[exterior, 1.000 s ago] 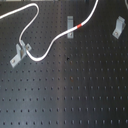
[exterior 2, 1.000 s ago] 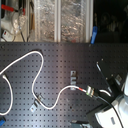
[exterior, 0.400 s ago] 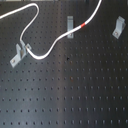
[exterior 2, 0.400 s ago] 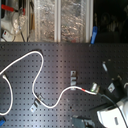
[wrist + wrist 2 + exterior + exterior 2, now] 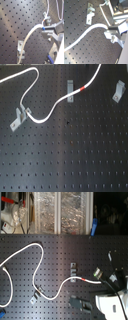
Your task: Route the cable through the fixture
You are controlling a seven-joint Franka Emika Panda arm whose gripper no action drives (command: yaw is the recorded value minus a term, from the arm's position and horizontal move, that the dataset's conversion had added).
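The cable (image 5: 47,113) is a thin white cord that loops around the left clip and then rises to the right. Its red band (image 5: 82,87) lies just right of the upright middle clip (image 5: 70,86), and the cord leaves the first exterior view at the top. The fixture (image 5: 118,90), a small slanted grey clip with a forked top, stands apart at the right with no cable in it. In the second exterior view the fixture (image 5: 96,272) sits just above the cable (image 5: 60,289). My gripper (image 5: 109,281) is beside it, shut on the cable partway along. The cable (image 5: 91,28) runs into my gripper (image 5: 110,31).
A U-shaped clip (image 5: 17,119) with a long foot holds the cable's bend at the first exterior view's left. Everything rests on a black perforated board (image 5: 75,159). Shelves and clutter (image 5: 60,212) stand behind the board in the second exterior view. The white arm base (image 5: 107,304) fills the second exterior view's lower right.
The gripper has moved toward the second exterior view's right, pulling the cable. In the first exterior view the red band has shifted slightly further right of the middle clip.
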